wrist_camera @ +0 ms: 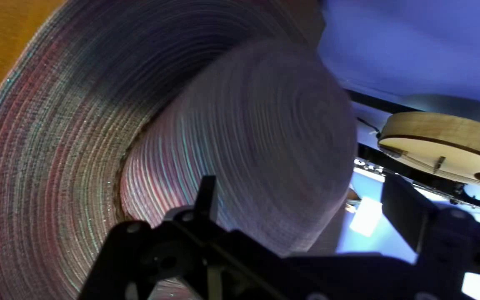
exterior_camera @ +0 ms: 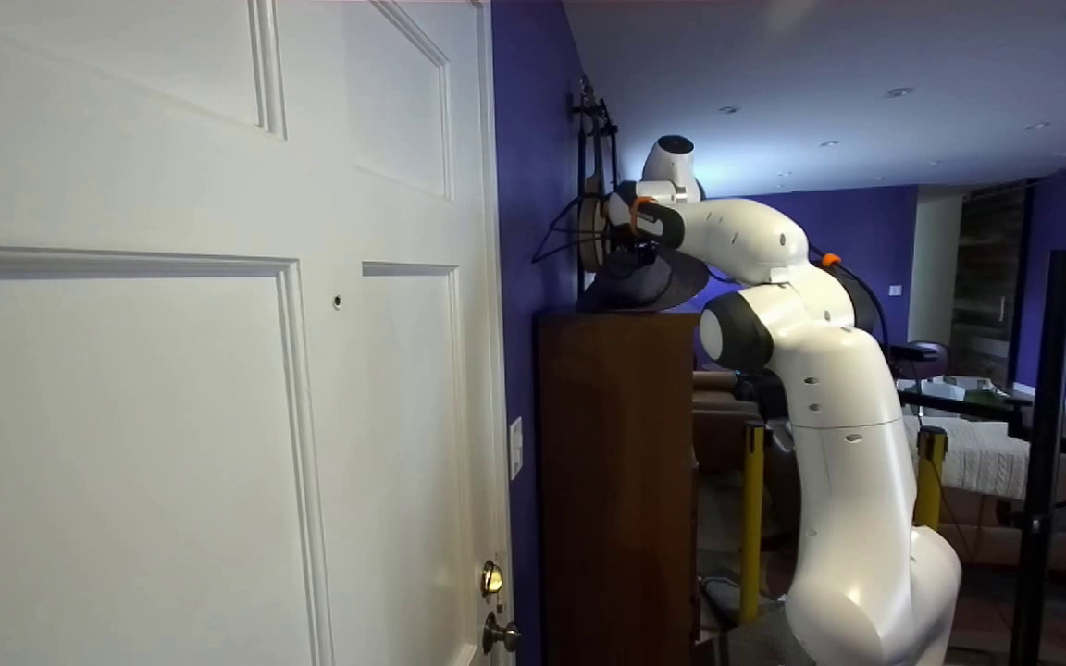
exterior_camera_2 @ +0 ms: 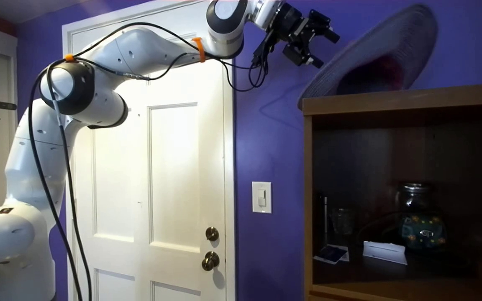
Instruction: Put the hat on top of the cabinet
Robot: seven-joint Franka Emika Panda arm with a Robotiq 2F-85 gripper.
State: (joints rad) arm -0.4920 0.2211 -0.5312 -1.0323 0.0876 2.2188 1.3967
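The hat (exterior_camera_2: 410,46) is a wide-brimmed, round woven hat. It sits tilted on top of the brown wooden cabinet (exterior_camera_2: 404,99), one side of the brim raised high and the low side sticking out past the cabinet's edge. It looks dark in an exterior view (exterior_camera: 658,287), with the cabinet (exterior_camera: 616,462) below. In the wrist view the hat (wrist_camera: 256,125) shows crown and striped brim close up. My gripper (exterior_camera_2: 324,49) is open, its fingers apart and empty, beside the hat's crown side. In the wrist view the gripper's fingers (wrist_camera: 300,183) appear in front of the crown; contact cannot be told.
A stringed instrument (wrist_camera: 444,137) hangs on the purple wall beyond the cabinet. A white panelled door (exterior_camera_2: 174,167) and a light switch (exterior_camera_2: 262,197) are beside the cabinet. A jar (exterior_camera_2: 416,196) and small items stand on the shelf inside. Cables loop below the wrist.
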